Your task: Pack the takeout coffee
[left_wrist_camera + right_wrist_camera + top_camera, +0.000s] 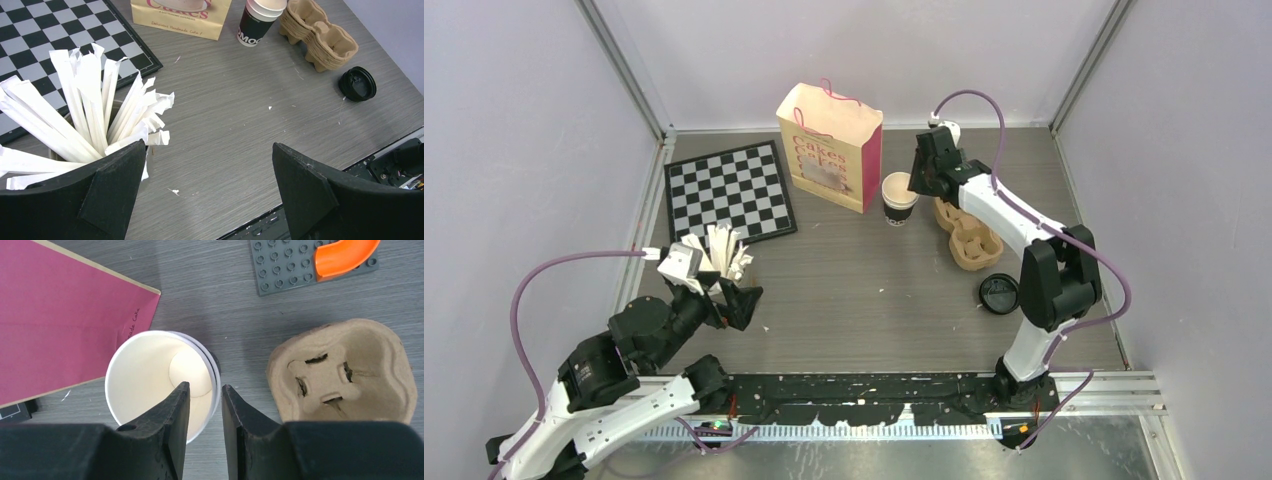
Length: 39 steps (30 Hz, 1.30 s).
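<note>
The takeout coffee cup [899, 198] stands lidless on the table between the paper bag and the brown carrier. It has a black sleeve [255, 27] and a white inside [145, 370], and its rim looks doubled, like two nested cups. My right gripper [205, 386] comes down over the cup's right rim, with one finger inside, one outside, and the jaws narrowed on the wall. A black lid [999, 293] lies flat further toward the front, to the right. My left gripper [210, 150] hangs open at the near left, holding nothing.
A pink and tan "Cakes" bag [829, 145] stands open at the back. The carrier [969, 235] lies right of the cup. A chessboard [729, 190] sits back left. A grey cup of white sticks [85, 110] stands behind and below my left finger. A grey studded plate [300, 262] lies beyond.
</note>
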{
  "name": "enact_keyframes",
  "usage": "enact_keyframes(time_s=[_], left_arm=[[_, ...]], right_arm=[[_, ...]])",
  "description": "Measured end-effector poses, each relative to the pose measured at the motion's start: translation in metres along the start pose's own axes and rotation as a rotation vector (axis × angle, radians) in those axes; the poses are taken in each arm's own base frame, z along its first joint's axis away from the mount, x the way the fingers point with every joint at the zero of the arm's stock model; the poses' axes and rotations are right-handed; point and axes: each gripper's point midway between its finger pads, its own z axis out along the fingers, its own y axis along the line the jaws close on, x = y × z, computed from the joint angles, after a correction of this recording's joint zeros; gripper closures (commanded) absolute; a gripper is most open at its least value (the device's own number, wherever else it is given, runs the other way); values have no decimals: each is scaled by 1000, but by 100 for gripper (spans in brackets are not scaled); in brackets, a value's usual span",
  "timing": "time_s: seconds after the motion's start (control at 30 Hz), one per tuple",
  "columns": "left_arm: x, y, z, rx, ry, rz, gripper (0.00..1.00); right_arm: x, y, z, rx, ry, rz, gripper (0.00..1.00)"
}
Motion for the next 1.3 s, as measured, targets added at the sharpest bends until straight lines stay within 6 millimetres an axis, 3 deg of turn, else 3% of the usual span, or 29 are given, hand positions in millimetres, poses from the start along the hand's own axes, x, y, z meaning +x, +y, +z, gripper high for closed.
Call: enact_keyframes(time_s=[0.2,0.43,0.63,0.77,0.97,1.07,1.13,1.3], left_arm=[[0,0,0,0,0,0,0],[0,0,0,0,0,0,0],[1,0,1,-1,5,4,0],[3,-3,4,2,24,16,0],[8,-12,7,42,57,41,0],[10,-18,10,64,72,41,5],[12,-26,15,83,100,31,9],[3,-62,34,144,189,-10,19]], right_arm=[[4,1,15,9,30,-4,71],[10,-3,16,28,58,-16,96],[17,-8,8,38,98,-32,100],[23,-7,-16,-2,129,-31,100],[41,-9,-83,-132,123,27,100],[53,-3,-116,-240,113,66,100],[68,5,-140,-348,115,107,99],[95,17,-160,-501,129,193,100]])
